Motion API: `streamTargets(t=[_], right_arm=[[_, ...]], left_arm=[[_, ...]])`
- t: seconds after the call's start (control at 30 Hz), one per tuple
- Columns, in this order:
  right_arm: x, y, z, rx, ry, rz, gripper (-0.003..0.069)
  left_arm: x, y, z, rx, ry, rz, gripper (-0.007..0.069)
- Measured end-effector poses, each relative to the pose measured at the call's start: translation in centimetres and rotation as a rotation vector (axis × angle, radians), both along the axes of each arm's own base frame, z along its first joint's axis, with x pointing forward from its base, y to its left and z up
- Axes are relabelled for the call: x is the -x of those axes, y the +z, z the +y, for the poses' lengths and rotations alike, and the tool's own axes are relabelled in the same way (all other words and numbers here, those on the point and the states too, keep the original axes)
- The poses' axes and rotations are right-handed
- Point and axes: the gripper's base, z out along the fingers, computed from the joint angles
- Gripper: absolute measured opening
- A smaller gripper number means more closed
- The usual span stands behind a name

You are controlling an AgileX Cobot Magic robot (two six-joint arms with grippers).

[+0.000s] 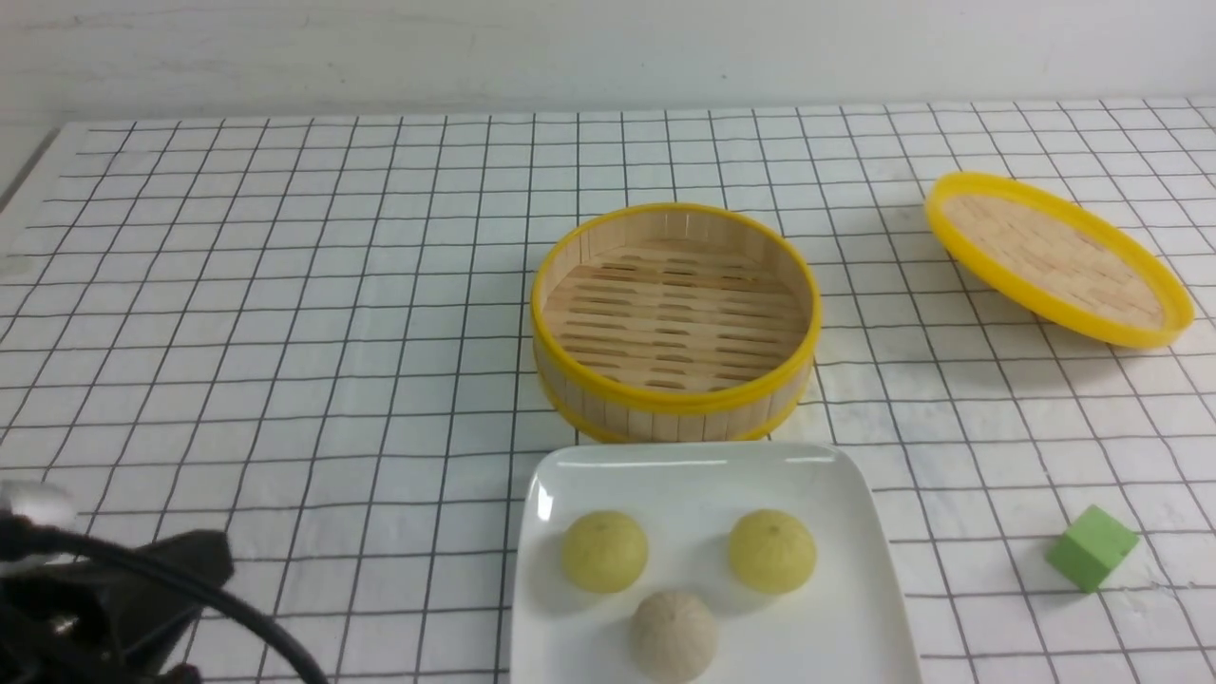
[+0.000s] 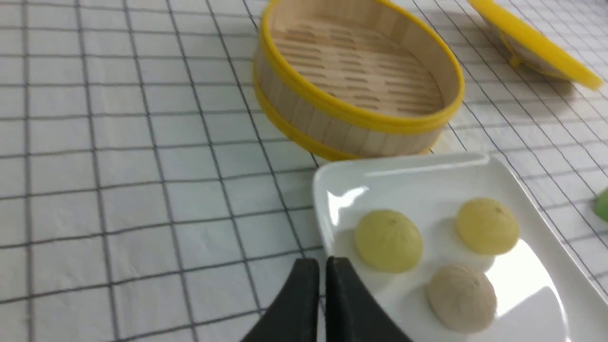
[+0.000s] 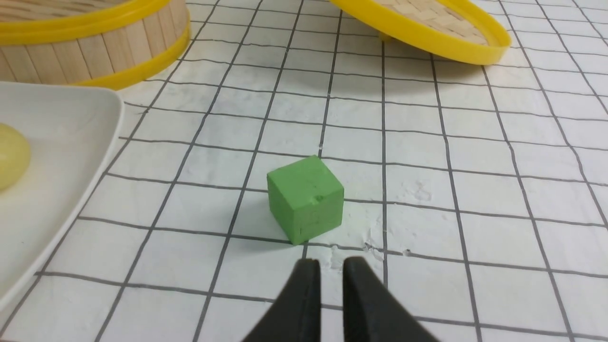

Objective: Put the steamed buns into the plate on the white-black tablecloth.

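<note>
Steamed buns (image 1: 689, 579), three small domes with faint pleats at their crowns, sit together on the plate (image 1: 855, 532), which lies at six o'clock from the table's middle in my front view. Two are pale yellow-green with a matte, doughy skin; the beige-grey one (image 1: 674, 635) sits at six o'clock from the pair, and none of them touch. That plate is glossy white, square with rounded corners and a raised rim, and it throws back bright glare. It rests on the white-black tablecloth (image 1: 285, 332), a slightly wrinkled white fabric ruled with a thin black grid. At twelve o'clock from the plate, just beside its far edge, stands the bamboo steamer (image 1: 674, 323), a round basket of pale wooden slats bound with yellow rims, its slatted floor bare. Its lid (image 1: 1057, 256) lies tilted at two o'clock, woven underside up inside a yellow ring. A green cube (image 1: 1091, 547) with a chalky, dented face sits at three o'clock from the plate, well apart from it. My left gripper (image 2: 322, 266) hangs over the bare tablecloth left of the plate with only a sliver between its smooth black fingers, holding nothing. My right gripper (image 3: 328, 266) hovers just short of the cube, its fingers a narrow gap apart and empty.
</note>
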Motion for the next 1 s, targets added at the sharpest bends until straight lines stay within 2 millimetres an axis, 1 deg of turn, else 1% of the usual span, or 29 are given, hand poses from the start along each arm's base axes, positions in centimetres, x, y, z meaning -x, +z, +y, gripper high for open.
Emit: streamTargets(t=[0.03, 0.07, 0.1, 0.23, 0.3, 0.4, 0.57, 0.73, 1.0], right_arm=[[0.0, 0.0, 0.0, 0.0, 0.0, 0.0, 0.0101], [0.0, 0.0, 0.0, 0.0, 0.0, 0.0, 0.0101], [0.0, 0.0, 0.0, 0.0, 0.0, 0.0, 0.0101], [0.0, 0.0, 0.0, 0.0, 0.0, 0.0, 0.0107], [0.0, 0.0, 0.0, 0.0, 0.0, 0.0, 0.0109], [0.0, 0.0, 0.0, 0.0, 0.0, 0.0, 0.0113], [0.0, 0.0, 0.0, 0.0, 0.0, 0.0, 0.012], [0.0, 0.0, 0.0, 0.0, 0.0, -0.001, 0.0128], [0.0, 0.0, 0.0, 0.0, 0.0, -0.001, 0.0137]], left_arm=[[0.4, -0.6, 0.9, -0.021, 0.055, -0.026, 0.0054], [0.7, -1.2, 1.4, -0.04, 0.088, -0.038, 0.0054], [0.8, -1.6, 1.7, -0.047, 0.108, -0.041, 0.0055], [1.8, -4.7, 3.0, -0.158, 0.227, -0.06, 0.0056], [2.2, -5.9, 3.6, -0.208, 0.284, -0.069, 0.0061], [2.6, -7.2, 4.1, -0.237, 0.353, -0.081, 0.0066], [3.0, -8.0, 4.3, -0.245, 0.395, -0.095, 0.0072], [2.8, -9.6, 4.3, -0.254, 0.399, -0.076, 0.0073], [2.7, -9.6, 4.3, -0.25, 0.403, -0.091, 0.0079]])
